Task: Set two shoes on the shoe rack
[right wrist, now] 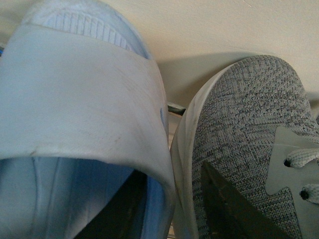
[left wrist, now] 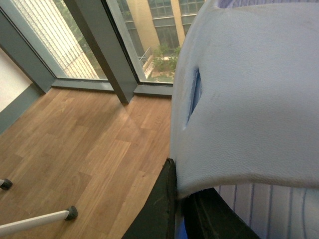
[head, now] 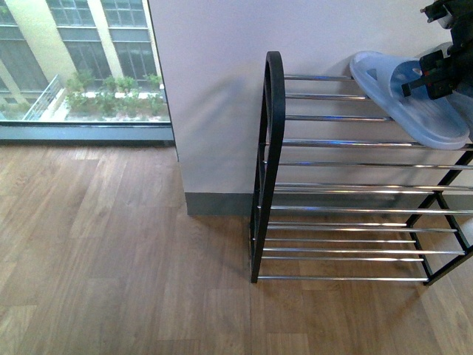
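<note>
Slide (head: 410,100): on rack (head: 355,188) top tier, long axis slanting across the bars, sneaker (right wrist: 249,144) just beside it; right fingers (head: 432,78) at its strap, pinching the slide it seems; left fingers shut.

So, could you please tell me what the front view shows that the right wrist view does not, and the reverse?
Only the front view shows the whole shoe rack, the wood floor and the window. Only the right wrist view shows the grey knit sneaker close beside the sandal. Both show the pale blue slide sandal on the rack's top tier, beside the white wall.
</note>
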